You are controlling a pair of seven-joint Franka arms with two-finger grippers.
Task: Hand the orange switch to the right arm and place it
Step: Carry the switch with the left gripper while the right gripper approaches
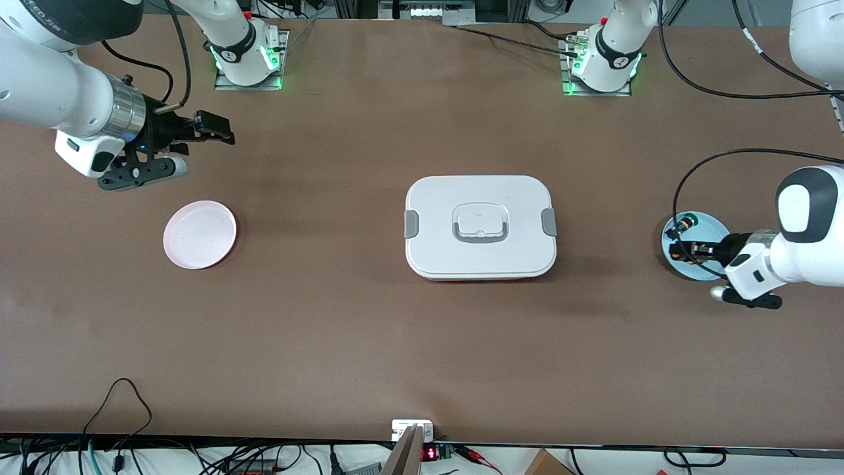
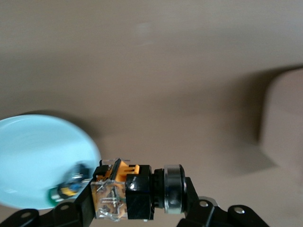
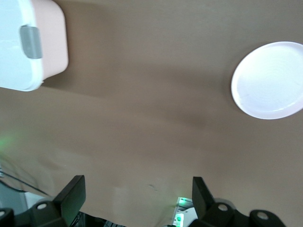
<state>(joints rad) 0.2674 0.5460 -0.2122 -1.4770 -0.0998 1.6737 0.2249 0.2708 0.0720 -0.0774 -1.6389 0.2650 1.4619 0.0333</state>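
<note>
My left gripper (image 1: pixel 687 251) is shut on the orange switch (image 1: pixel 679 251) and holds it well above the light-blue plate (image 1: pixel 707 227) at the left arm's end of the table. In the left wrist view the orange switch (image 2: pixel 135 187) lies crosswise in the left gripper (image 2: pixel 136 202), with its tan-orange rear block, black body and silver ring showing. A second switch with a green-yellow cap (image 1: pixel 680 228) lies on the same plate (image 2: pixel 33 156). My right gripper (image 1: pixel 212 129) is open and empty, in the air at the right arm's end; its own view (image 3: pixel 136 196) shows table, part of a white arm base and a dark cable between its fingers.
A white lidded box (image 1: pixel 480 226) stands in the middle of the table; its corner shows in the right wrist view (image 3: pixel 26 42). A pale pink plate (image 1: pixel 200 234) lies at the right arm's end, below the right gripper in the front view, and shows in the right wrist view (image 3: pixel 269 80).
</note>
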